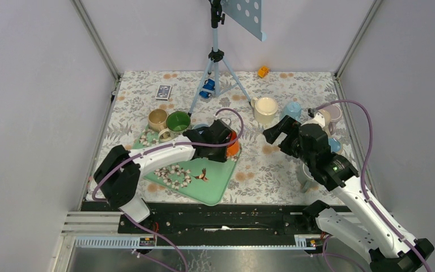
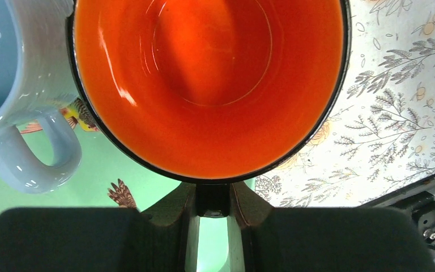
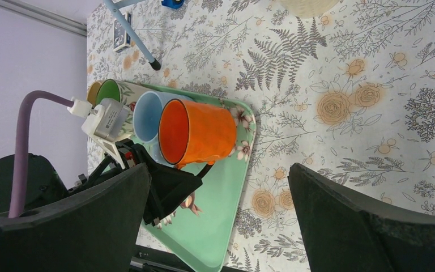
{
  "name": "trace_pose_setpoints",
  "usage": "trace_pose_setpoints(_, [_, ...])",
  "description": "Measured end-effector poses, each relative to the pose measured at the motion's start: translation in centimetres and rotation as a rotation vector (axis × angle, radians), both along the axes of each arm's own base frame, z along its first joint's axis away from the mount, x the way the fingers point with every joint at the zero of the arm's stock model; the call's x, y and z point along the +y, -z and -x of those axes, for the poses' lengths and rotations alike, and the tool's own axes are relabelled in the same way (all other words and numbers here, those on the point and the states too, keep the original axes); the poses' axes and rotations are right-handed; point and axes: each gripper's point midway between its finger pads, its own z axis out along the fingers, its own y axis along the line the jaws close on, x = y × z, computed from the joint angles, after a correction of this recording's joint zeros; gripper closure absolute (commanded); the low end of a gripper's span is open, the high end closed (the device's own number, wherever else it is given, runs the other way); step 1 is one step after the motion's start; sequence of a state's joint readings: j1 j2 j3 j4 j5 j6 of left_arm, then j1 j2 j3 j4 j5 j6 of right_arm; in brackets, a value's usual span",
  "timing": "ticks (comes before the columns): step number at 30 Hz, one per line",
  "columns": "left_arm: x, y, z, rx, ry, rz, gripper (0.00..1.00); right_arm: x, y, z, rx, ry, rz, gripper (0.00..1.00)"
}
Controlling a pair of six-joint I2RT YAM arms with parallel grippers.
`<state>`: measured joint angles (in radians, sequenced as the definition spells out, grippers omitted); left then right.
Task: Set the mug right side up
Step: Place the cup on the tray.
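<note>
The orange glazed mug with a dark rim (image 2: 204,85) is at the right-hand rim of the mint-green flowered tray (image 3: 226,226), which lies toward the near left of the table (image 3: 328,68). The left pincer (image 2: 212,198) is clamped tight on the mug's dark handle, so the left arm has it. The right pincer (image 3: 220,187) is spread wide, holds nothing, and is well off toward the right edge.

The mug's long axis looks roughly vertical, with its mouth pointing the same way as that of the pale blue mug (image 3: 147,116) just beside it. By my reading, what remains is setting it down and letting go.

The left wrist view looks straight into the orange bowl and shows the grip, but hides the base. The right wrist view gives the side profile, with the base close to the tray; whether they touch I cannot tell.
</note>
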<state>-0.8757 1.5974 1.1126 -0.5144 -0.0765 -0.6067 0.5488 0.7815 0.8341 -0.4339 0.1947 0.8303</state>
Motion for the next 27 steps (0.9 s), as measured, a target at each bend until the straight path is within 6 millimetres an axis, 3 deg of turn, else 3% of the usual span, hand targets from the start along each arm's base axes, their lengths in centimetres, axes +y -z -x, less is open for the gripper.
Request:
trace_pose_setpoints(21, [0.4, 2.7, 0.0, 0.009, -0.007, -0.088, 1.0, -0.1, 0.0, 0.0, 0.0, 0.005, 0.003, 0.0])
trace_pose_setpoints(27, [0.3, 2.8, 0.1, 0.009, -0.004, -0.093, 0.7, 0.0, 0.4, -0.1, 0.012, 0.003, 0.012, 0.0])
